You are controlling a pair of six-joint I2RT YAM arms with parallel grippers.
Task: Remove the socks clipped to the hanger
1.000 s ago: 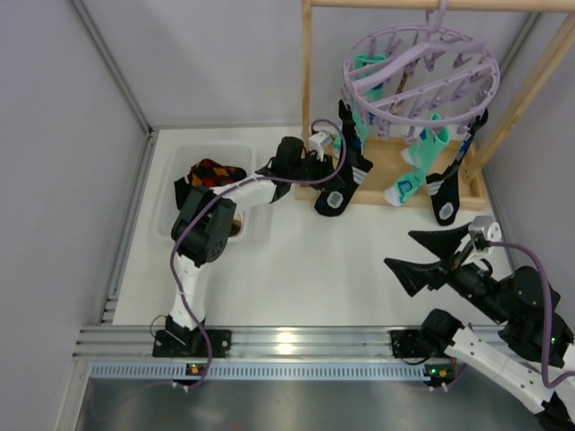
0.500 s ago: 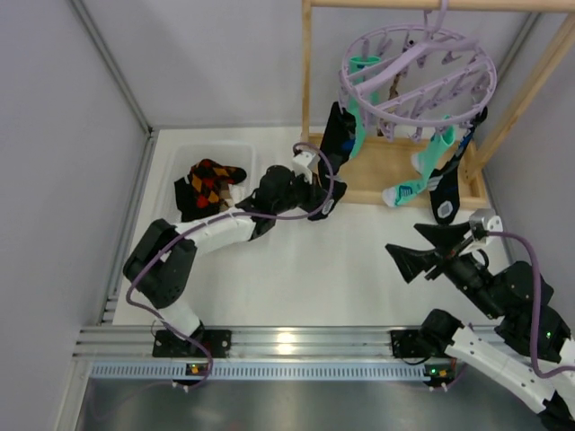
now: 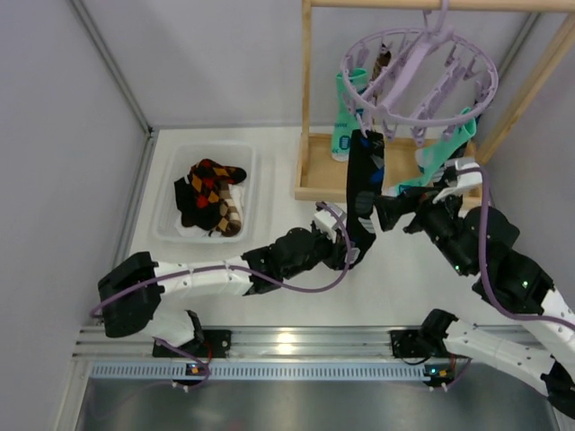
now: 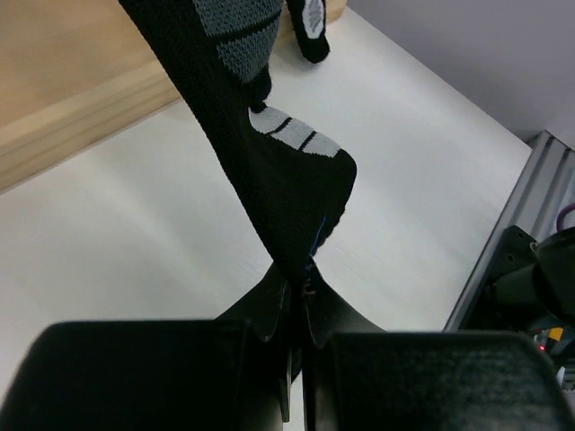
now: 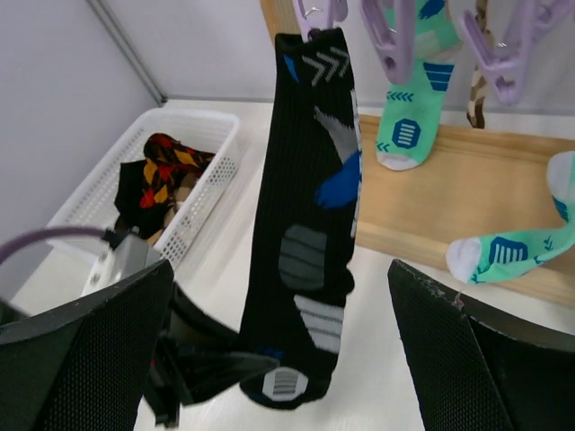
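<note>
black sock [image 5: 305, 180]: ribbed knit cloth, matt | hanger [image 3: 402, 65]: smooth plastic | rack base [image 5: 467, 180]: wood

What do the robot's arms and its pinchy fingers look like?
The left arm and right arm are smooth white tubes linked by chunky black joints. A purple cable loops along each one. The left gripper is smooth and black. The right gripper is black too, and its broad fingers have a fine mesh-like texture.
</note>
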